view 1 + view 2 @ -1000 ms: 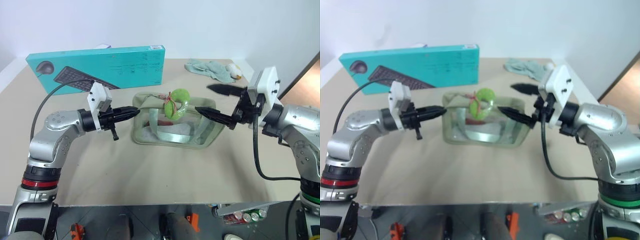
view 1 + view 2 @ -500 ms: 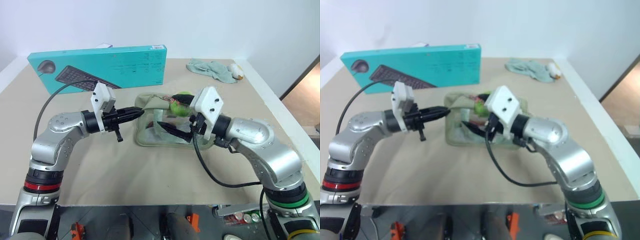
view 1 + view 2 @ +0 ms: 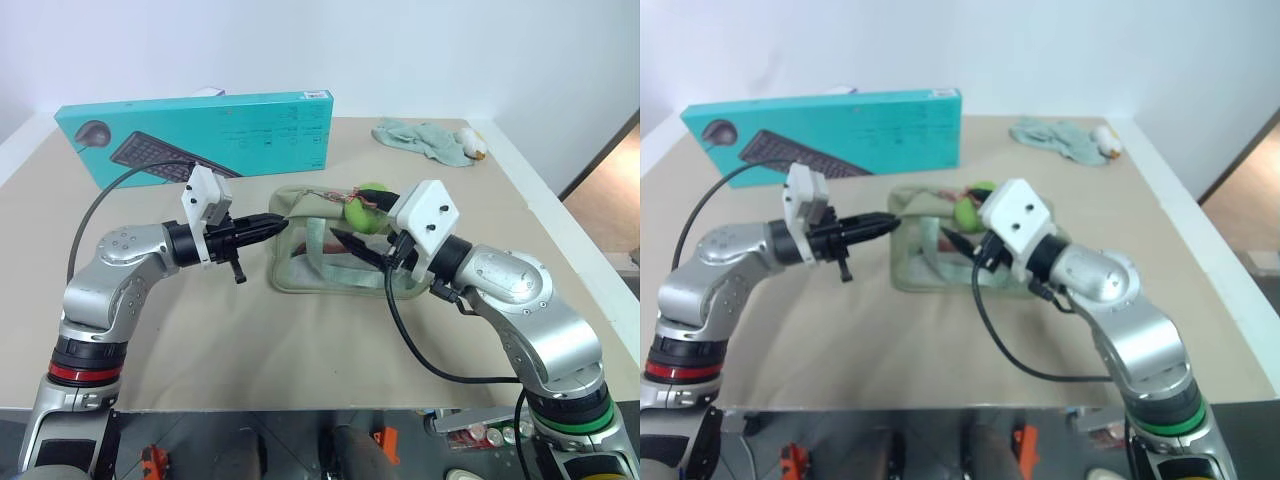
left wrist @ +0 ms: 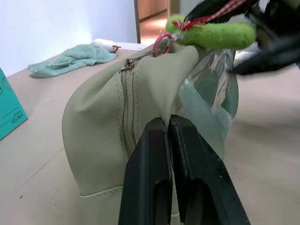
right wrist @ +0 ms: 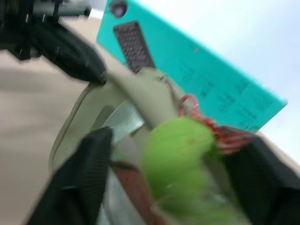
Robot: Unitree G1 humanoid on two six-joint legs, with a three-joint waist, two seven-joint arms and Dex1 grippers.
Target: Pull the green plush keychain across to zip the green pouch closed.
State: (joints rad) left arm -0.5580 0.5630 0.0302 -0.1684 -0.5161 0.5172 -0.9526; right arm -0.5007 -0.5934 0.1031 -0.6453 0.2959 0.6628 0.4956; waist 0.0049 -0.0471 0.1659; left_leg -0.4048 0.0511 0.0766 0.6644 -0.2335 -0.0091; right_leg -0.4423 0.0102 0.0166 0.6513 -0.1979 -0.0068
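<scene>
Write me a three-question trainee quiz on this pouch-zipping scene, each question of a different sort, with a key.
1. True or false: the left pincer is shut on a fold of the green pouch.
2. The right pincer has the green plush keychain where? A) lying far off on the table B) between its two fingers C) under the keyboard box
3. Fill in: the pale teal cloth lies at the table's far ____ corner, by the robot's own sides.

Key: 1 true; 2 B; 3 right.
</scene>
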